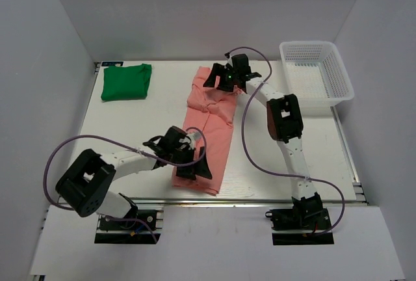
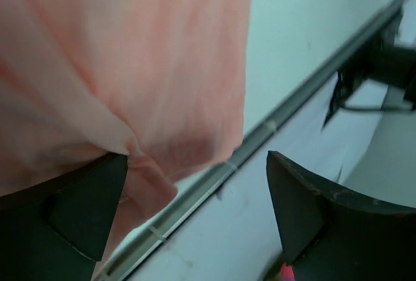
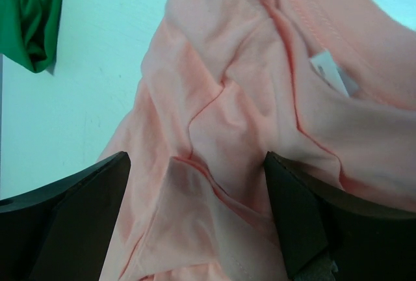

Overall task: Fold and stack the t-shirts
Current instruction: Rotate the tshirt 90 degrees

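Two shirts on the table (image 1: 110, 125), and they sit well apart: the green t-shirt (image 1: 126, 81) lies folded into a tidy rectangle at the upper left of the top view. The salmon-pink t-shirt (image 1: 209, 128) runs as a long narrow strip down the middle of the frame, bunched and wrinkled at its upper end, smoother lower down. Left gripper (image 1: 194, 169) is down at the strip's lower end, near the table's front edge. On its wrist view the jaws stand wide apart, one finger (image 2: 84, 209) tucked right at the pink hem at lower left. The other is out over bare white surface at lower right, past the metal rail (image 2: 260, 134). Nothing is pinched between them. Right gripper (image 1: 218, 80) is up at the crumpled upper end, and its own camera shows the jaws spread wide too, with folds of pink cloth filling the gap. A small white label (image 3: 323, 66) shows at the collar, upper right, and no grip is taken. The white mesh basket (image 1: 309, 44) sits in the upper right corner, clear of both shirts.
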